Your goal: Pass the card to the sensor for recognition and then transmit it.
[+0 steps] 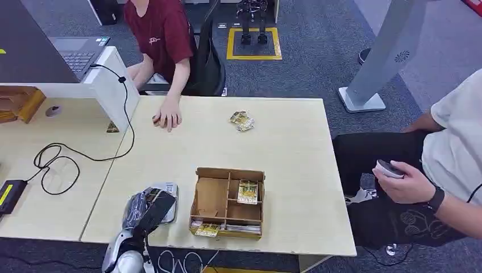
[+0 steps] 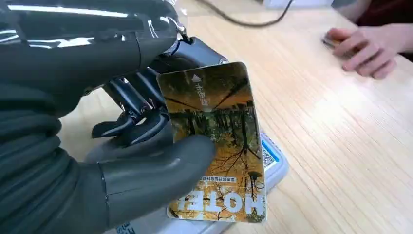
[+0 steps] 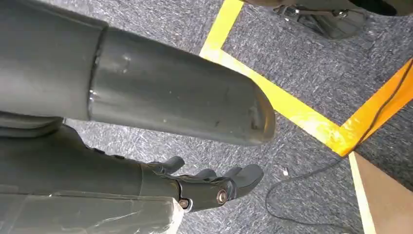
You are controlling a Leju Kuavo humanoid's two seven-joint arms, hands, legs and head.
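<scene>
My left hand [image 1: 149, 208] pinches a hotel key card [image 2: 214, 141] printed with autumn trees, thumb on its face and dark fingers [image 2: 131, 112] behind it. The card hangs just above the pale sensor pad [image 2: 272, 163], whose edge with a blue label shows under it. In the head view the hand covers most of the sensor [image 1: 168, 200] at the table's front left. My right hand [image 3: 195, 185] hangs beside the table over grey carpet, fingers loosely extended and holding nothing.
A wooden compartment box [image 1: 228, 202] with cards stands right of the sensor. Loose cards [image 1: 242, 120] lie mid-table at the back. A person's hand [image 1: 167, 118] rests on the table's far side; another person [image 1: 432, 170] sits at right holding a device. A black cable [image 1: 57, 162] loops at left.
</scene>
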